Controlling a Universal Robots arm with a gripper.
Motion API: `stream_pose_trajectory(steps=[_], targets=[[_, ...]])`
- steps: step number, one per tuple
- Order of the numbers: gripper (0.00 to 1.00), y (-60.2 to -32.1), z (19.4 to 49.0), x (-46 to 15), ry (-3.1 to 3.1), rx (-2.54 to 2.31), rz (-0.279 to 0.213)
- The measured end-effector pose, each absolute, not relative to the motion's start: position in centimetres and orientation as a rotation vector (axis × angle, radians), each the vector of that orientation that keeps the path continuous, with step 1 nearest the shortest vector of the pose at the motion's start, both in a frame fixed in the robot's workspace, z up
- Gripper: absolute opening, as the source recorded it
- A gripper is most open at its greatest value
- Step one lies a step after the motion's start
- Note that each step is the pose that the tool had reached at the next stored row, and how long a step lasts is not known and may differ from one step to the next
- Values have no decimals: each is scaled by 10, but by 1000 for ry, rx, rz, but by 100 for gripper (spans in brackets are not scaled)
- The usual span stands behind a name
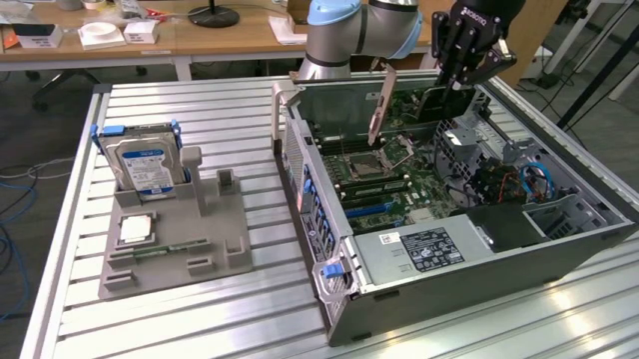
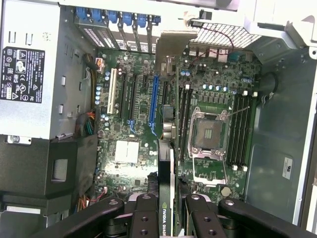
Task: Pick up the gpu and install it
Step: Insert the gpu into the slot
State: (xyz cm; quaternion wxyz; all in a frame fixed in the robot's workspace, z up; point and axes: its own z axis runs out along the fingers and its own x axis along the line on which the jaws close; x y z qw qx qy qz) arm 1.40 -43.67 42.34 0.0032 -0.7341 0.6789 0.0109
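Clamped on the gpu (image 2: 166, 183) by the gripper (image 2: 168, 210): fingers (image 2: 144, 215) drawn in against both faces of the card, nothing else in their hold. Carries the card upright and edge-on above the open computer case (image 1: 499, 292), with its silver bracket (image 1: 381, 105) at the end nearer the case's rear wall. No part of it seen touching the case.

Lines up, from the wrist, over the motherboard (image 2: 133, 124) inside the case, close beside the long blue expansion slot (image 2: 154, 99) but not down in it. Pick-up done, by the look of it. Seating in a slot and bringing the bracket to the case's rear slot panel (image 2: 119, 22) judged left to do.

Farther inside the case: CPU socket (image 2: 208, 131) and power supply (image 2: 25, 69).

Outside the case, well apart on the exterior view's left: grey parts holder (image 1: 230, 224), with hard drive (image 1: 145, 164) standing in it and memory stick (image 1: 164, 248) lying flat.
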Motion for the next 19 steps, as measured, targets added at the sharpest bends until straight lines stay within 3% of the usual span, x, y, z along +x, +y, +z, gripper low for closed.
stream_pose_trajectory(steps=[19], targets=[[26, -437, 416, 14, 2128, -2302, 34]])
